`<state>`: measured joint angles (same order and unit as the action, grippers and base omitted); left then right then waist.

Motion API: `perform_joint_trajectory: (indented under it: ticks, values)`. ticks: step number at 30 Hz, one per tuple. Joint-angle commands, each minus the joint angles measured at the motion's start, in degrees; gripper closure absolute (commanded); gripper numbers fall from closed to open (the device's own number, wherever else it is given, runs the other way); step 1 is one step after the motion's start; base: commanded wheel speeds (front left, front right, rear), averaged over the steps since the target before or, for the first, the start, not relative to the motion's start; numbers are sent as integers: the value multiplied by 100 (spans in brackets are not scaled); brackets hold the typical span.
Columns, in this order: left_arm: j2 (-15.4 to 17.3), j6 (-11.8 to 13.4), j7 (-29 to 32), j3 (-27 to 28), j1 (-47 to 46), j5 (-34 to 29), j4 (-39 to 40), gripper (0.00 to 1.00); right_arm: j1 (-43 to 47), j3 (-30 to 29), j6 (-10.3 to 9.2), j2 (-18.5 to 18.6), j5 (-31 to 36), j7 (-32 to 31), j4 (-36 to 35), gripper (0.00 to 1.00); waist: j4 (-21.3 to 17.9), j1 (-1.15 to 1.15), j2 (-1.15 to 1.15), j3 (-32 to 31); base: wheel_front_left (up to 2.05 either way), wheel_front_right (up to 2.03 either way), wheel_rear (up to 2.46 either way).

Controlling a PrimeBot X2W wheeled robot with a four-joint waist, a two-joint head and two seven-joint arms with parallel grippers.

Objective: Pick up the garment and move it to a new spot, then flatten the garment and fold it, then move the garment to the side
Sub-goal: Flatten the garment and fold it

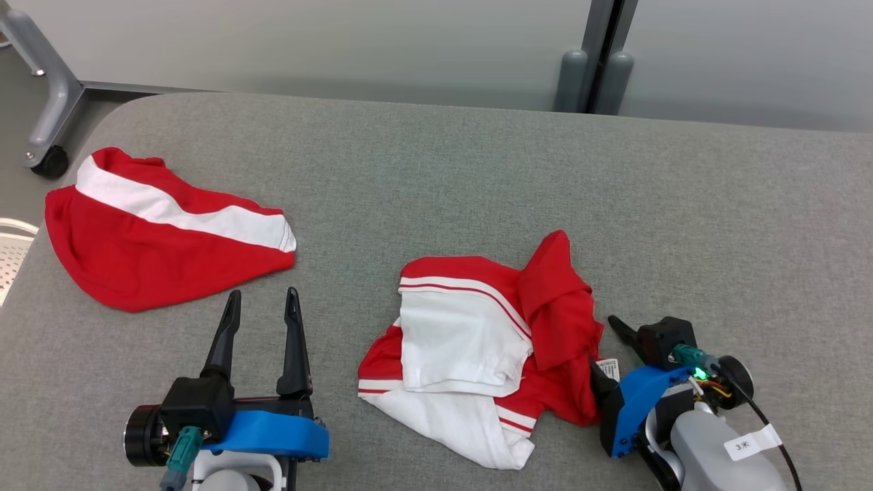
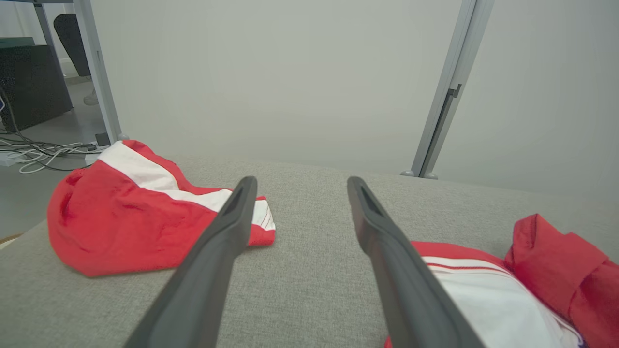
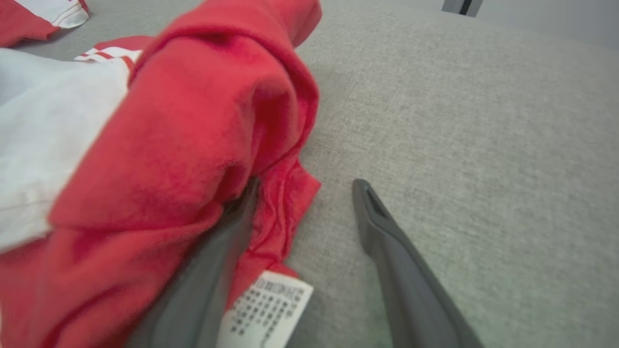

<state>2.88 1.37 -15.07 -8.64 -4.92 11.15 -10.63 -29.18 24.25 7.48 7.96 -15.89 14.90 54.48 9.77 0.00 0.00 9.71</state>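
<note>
The garment lies crumpled, red and white with striped hems, at the near middle of the grey table. My right gripper is open at its right edge, low on the table. In the right wrist view the right gripper has its left finger tucked under the garment's red fold, beside the white care label; its right finger rests on bare table. My left gripper stands open and empty to the garment's left. The left wrist view shows the left gripper over bare table, with the garment at the lower right.
A second red garment with a white band lies folded at the table's left edge, and in the left wrist view this second garment sits left of my fingers. A castered frame leg and a white basket stand off the left edge. A pale partition with posts backs the table.
</note>
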Motion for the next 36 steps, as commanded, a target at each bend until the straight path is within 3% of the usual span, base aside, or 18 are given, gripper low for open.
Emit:
perform_joint_trajectory:
  ticks: [1,2,3,4,5,11,22,34,35,36]
  values:
    - [0,13,-15,-26,-55,23,-6,0,-55,100,3,-78,-91,3,179,0,22,0,0,-1,0,0,0]
    - [0,17,-15,-29,-53,29,-8,0,-47,171,3,-120,-153,-10,284,0,27,0,0,-6,0,0,0]
    - [0,23,-15,-31,-47,33,-10,0,-39,244,3,-165,-238,-20,372,41,28,0,0,-11,0,0,0]
    - [0,27,-15,-33,-43,35,-17,0,-48,303,4,-186,-304,-21,431,89,32,0,0,-17,0,0,0]
    - [1,31,-15,-29,-37,28,-19,0,-72,362,4,-193,-354,-18,475,100,29,0,0,-25,0,0,0]
    - [-2,29,-15,47,79,-8,-29,0,-94,369,1,8,-728,19,178,100,-127,0,0,-164,0,0,0]
    - [0,-17,-16,124,213,-33,-43,0,943,-663,2,687,-686,25,-1447,100,-588,0,0,-387,0,0,0]
    - [0,-21,-15,158,256,-13,-1,0,2446,-2113,2,490,-270,25,-2611,100,-777,0,0,-378,0,0,0]
    - [0,-22,-15,164,254,-16,1,0,2503,-2205,2,458,-224,25,-2659,79,-788,0,0,-372,0,0,0]
    - [0,-25,-15,166,253,-21,1,0,2540,-2283,2,447,-175,25,-2689,6,-796,0,0,-367,0,0,0]
